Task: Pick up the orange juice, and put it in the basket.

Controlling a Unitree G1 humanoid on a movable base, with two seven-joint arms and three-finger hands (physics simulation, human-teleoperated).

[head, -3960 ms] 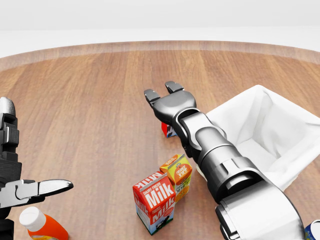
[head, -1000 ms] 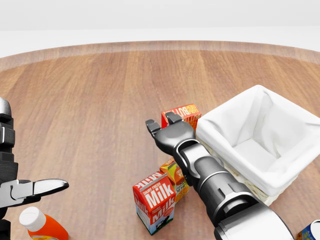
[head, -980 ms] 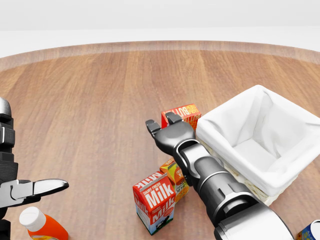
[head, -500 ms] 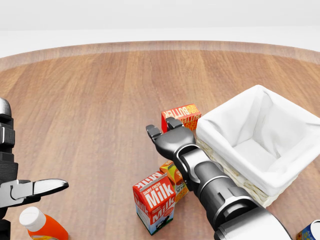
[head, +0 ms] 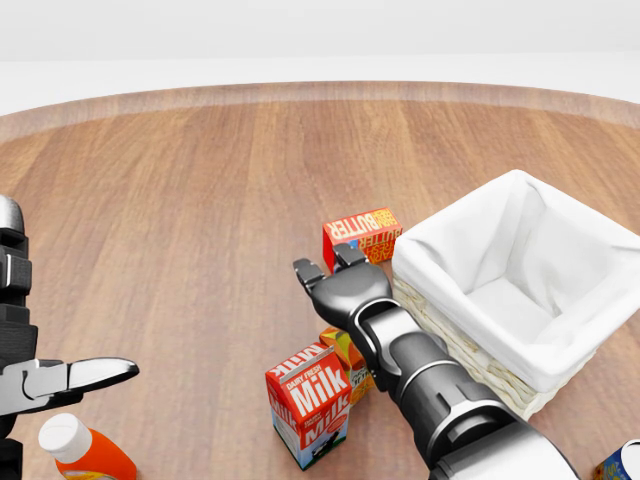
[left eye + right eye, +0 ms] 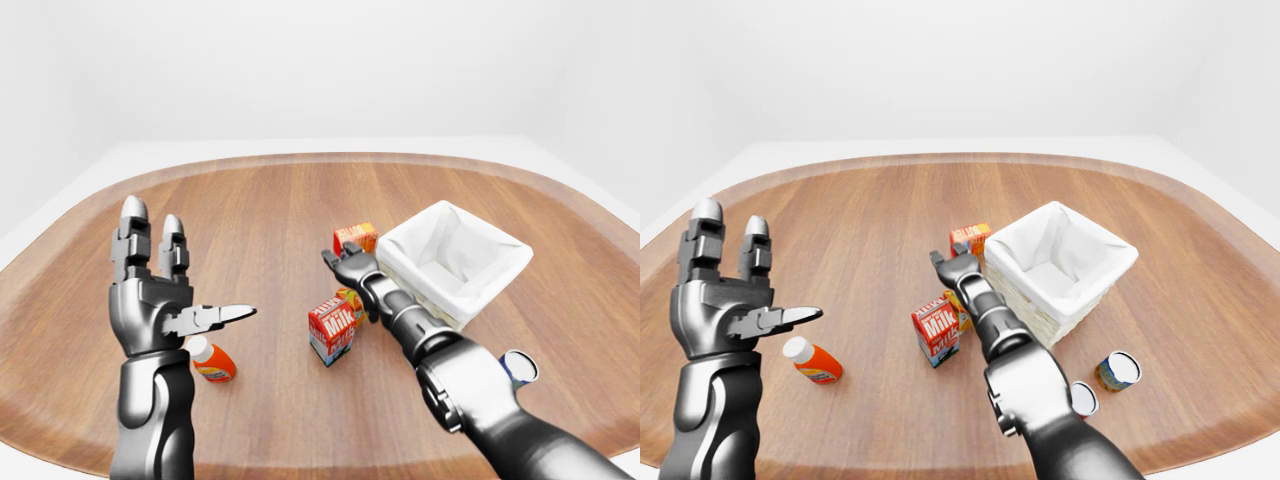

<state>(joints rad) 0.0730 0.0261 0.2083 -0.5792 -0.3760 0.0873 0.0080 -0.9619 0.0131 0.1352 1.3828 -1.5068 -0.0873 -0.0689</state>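
Note:
The orange juice carton [image 5: 347, 358] stands on the wooden table just right of a red milk carton [image 5: 308, 401], and my right forearm partly covers it. My right hand [image 5: 326, 266] is open, fingers spread, hovering just above and beyond the juice carton, between it and a red butter box [image 5: 362, 232]. The wicker basket with a white liner [image 5: 520, 230] stands to the right of the hand and holds nothing. My left hand [image 6: 760, 265] is open and raised at the left, holding nothing.
An orange bottle with a white cap [image 5: 85, 452] lies at the lower left of the head view, under my left hand. Two cans [image 6: 1118, 370] [image 6: 1080, 398] stand below the basket in the right-eye view. The round table's rim [image 5: 300, 92] runs along the top.
My right hand has drawn back toward me, from beyond the butter box to just above the juice carton, uncovering the butter box. The left hand and the objects have not moved.

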